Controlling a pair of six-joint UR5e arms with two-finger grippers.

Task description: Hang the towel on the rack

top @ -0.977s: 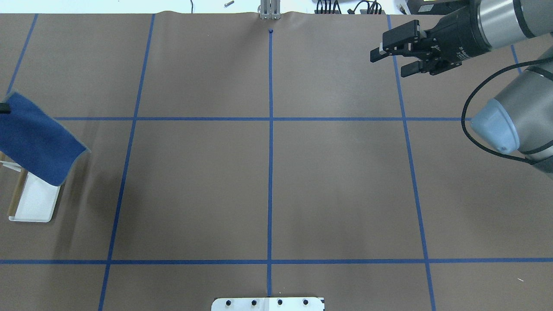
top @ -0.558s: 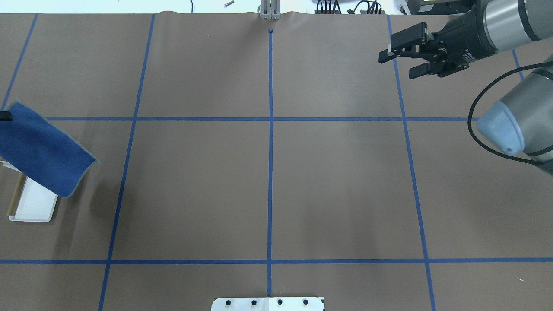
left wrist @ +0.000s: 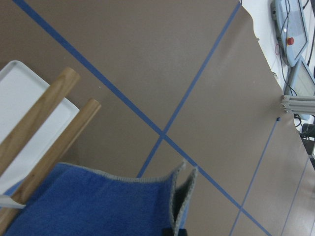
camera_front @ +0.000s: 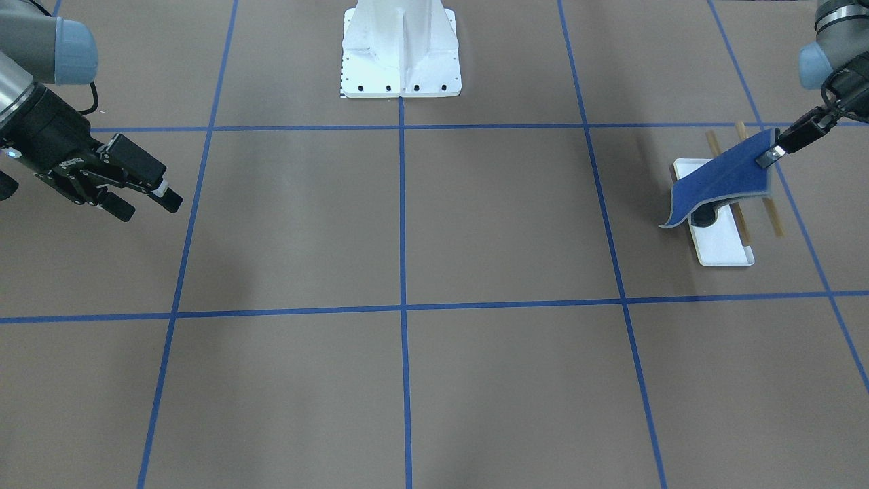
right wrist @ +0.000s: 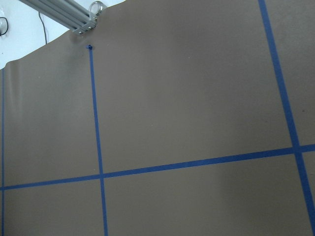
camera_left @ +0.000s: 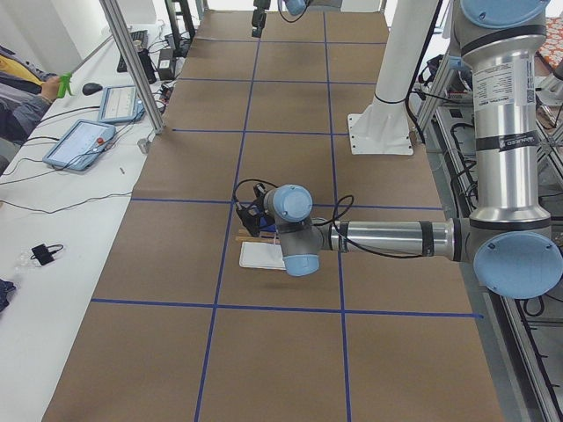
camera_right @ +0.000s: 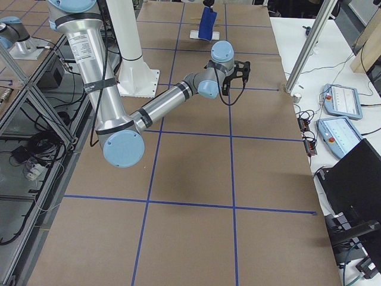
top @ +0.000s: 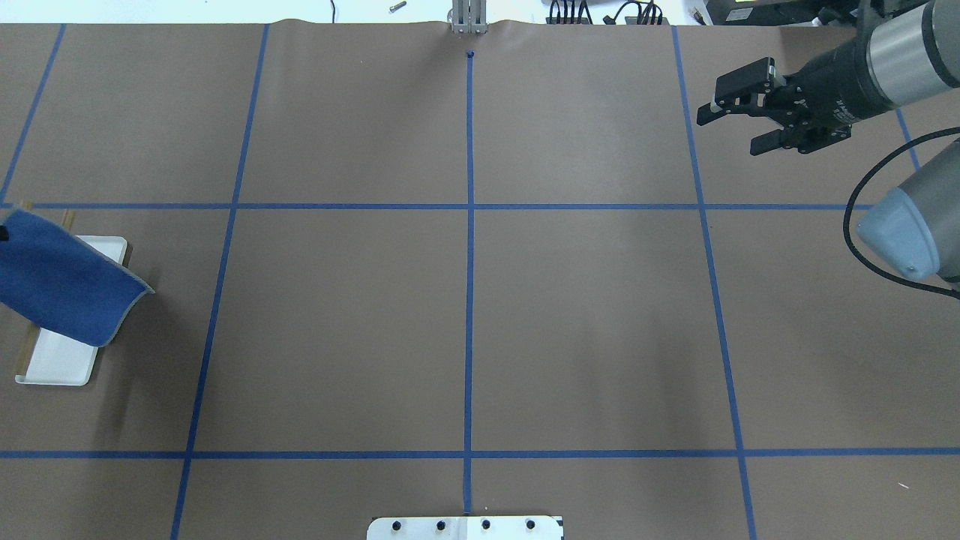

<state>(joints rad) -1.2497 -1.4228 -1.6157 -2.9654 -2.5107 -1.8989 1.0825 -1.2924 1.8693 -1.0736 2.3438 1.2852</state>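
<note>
The royal-blue towel (camera_front: 719, 182) hangs from my left gripper (camera_front: 768, 159), which is shut on its top corner. The towel slopes down over the rack, its free end curling above the white tray base (camera_front: 726, 246). The two wooden rods (camera_front: 772, 219) stick out from under it. In the overhead view the towel (top: 64, 289) covers most of the tray (top: 56, 361), and the gripper is cut off at the left edge. The left wrist view shows the rods in front of the towel (left wrist: 98, 201). My right gripper (top: 731, 131) is open and empty, far off at the back right.
The large white bolted pedestal (camera_front: 400, 47) stands at the robot's side of the table, in the middle. Blue tape lines (top: 469, 206) divide the brown table cover. Tablets and cables lie on the bench (camera_left: 84, 145) beyond the far edge.
My left gripper has carried the towel back toward the robot's side and down over the rack, baring the tray's far end. The right arm has drawn back to the right, its gripper still open.
</note>
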